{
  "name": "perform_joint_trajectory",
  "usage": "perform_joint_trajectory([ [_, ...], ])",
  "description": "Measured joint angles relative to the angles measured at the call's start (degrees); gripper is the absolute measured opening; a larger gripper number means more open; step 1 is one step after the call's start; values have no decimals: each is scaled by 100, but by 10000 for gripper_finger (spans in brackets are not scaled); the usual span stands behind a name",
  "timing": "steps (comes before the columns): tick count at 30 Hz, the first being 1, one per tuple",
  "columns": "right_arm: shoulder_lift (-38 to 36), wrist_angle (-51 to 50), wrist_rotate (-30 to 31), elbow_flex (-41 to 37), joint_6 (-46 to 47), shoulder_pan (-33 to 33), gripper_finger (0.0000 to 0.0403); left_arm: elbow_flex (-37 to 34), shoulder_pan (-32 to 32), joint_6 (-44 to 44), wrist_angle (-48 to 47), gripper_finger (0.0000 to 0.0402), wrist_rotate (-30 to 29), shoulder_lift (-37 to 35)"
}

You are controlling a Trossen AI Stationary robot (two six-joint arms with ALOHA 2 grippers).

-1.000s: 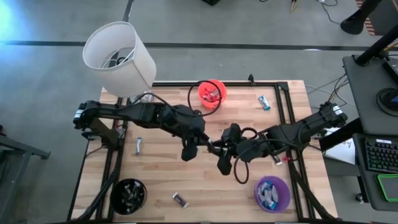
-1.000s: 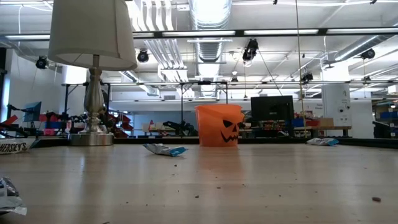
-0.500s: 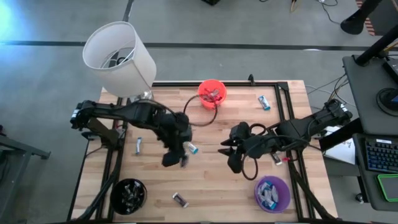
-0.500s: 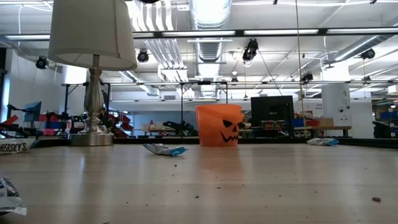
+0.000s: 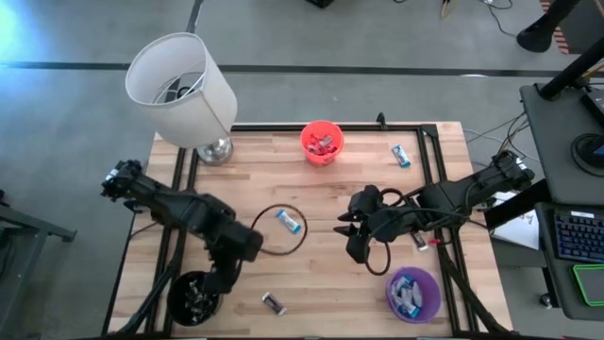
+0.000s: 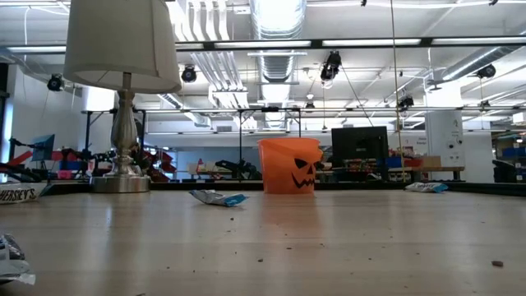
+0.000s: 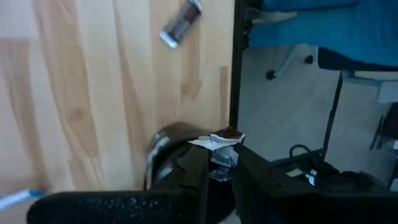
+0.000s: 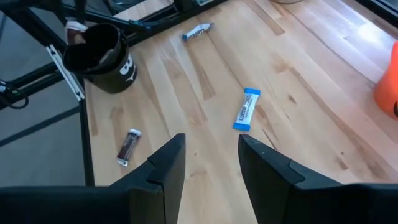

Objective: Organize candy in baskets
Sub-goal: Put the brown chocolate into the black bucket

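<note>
**Inspector A:** Which step is judged to be in hand?

**Inspector B:** A drop-off. The left pincer (image 5: 215, 280) is seen over the rim of the black basket (image 5: 194, 295) at the near left corner of the worktop (image 5: 321, 203). In the left wrist view a small wrapped candy (image 7: 221, 138), white and brown, is gripped between the fingertips, directly above the dark basket.

**Inspector A:** And the right pincer (image 5: 352, 247)?

**Inspector B:** It is held above bare wood near the middle, jaws parted, nothing between them. A light blue candy (image 5: 289, 222) lies ahead of it, well apart.

**Inspector A:** Where is the rest of the task's material?

**Inspector B:** The orange basket (image 5: 321, 142) stands at the far edge, the purple basket (image 5: 412, 294) at the near right; both hold candies. Loose pieces remain: a dark one (image 5: 274, 303) near the front edge, a blue one (image 5: 402, 155) at the far right, one (image 5: 209, 221) near the left rail.

**Inspector A:** What is called for next?

**Inspector B:** Release of the held candy once it is centred over the black basket's mouth; whether its colour matches that basket cannot be confirmed.
</note>
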Motion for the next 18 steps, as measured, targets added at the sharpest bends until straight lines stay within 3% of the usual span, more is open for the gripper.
perform_joint_trajectory([
  [7, 0, -15, -1, 0, -38, -1, 135, -3, -562, -642, -1048, 38, -258, 0],
  [13, 0, -69, -1, -2, -38, 0, 142, -55, -941, -1140, -963, 38, 76, -109],
  [18, 0, -79, -1, -2, -41, -1, 143, -124, -1212, -1234, -1020, 38, 30, -131],
])
